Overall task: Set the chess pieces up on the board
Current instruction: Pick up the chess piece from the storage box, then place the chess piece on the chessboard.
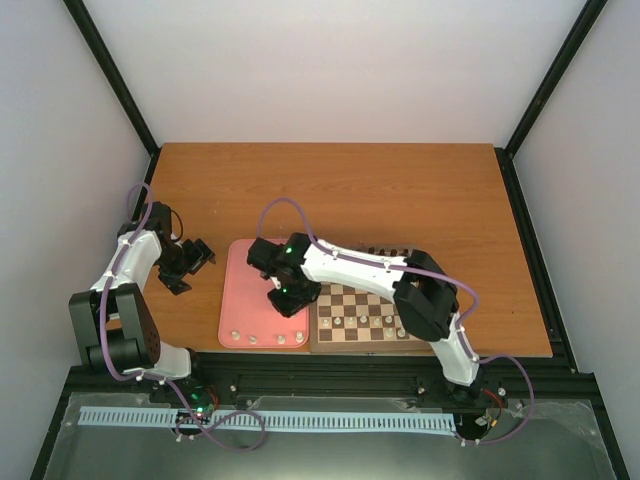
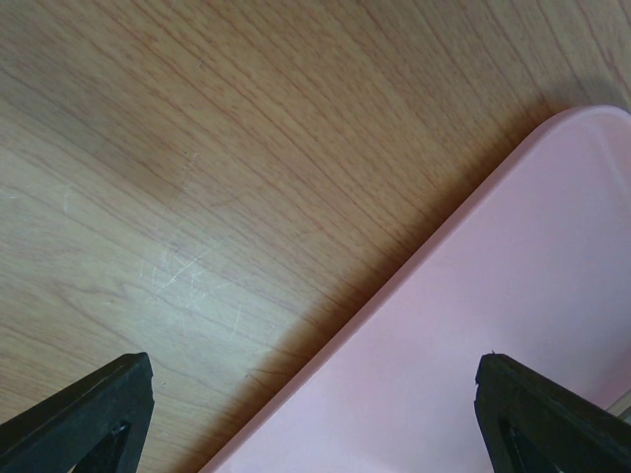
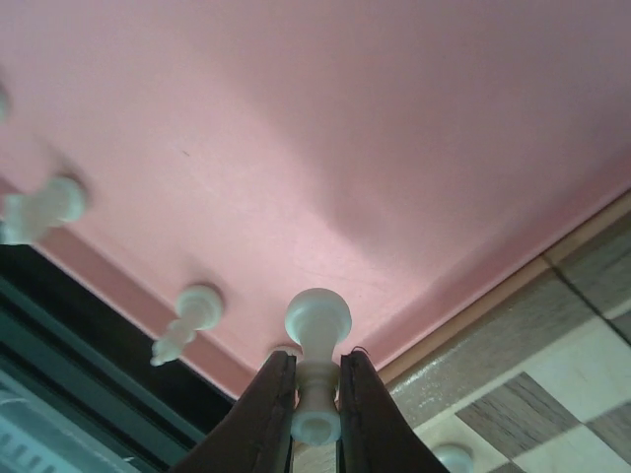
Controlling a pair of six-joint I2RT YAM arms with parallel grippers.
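My right gripper (image 3: pixel 317 372) is shut on a small white chess piece (image 3: pixel 317 320), pinched at its waist between the two dark fingers (image 3: pixel 268 409). It sits over the near right corner of the pink tray (image 3: pixel 345 148), close to the board (image 3: pixel 552 345). From above, this gripper (image 1: pixel 286 296) is at the tray's right side by the board's (image 1: pixel 350 297) left edge. More white pieces (image 1: pixel 258 338) line the tray's near edge, and several (image 1: pixel 357 322) stand on the board. My left gripper (image 2: pixel 315 424) is open and holds nothing, over the table to the left of the tray.
The wooden table (image 2: pixel 197 148) lies under the left gripper (image 1: pixel 200 255). Two more white pieces (image 3: pixel 192 315) stand on the tray near the held one, and another (image 3: pixel 454 458) on a board square. The right arm (image 1: pixel 400 280) covers the board's far rows.
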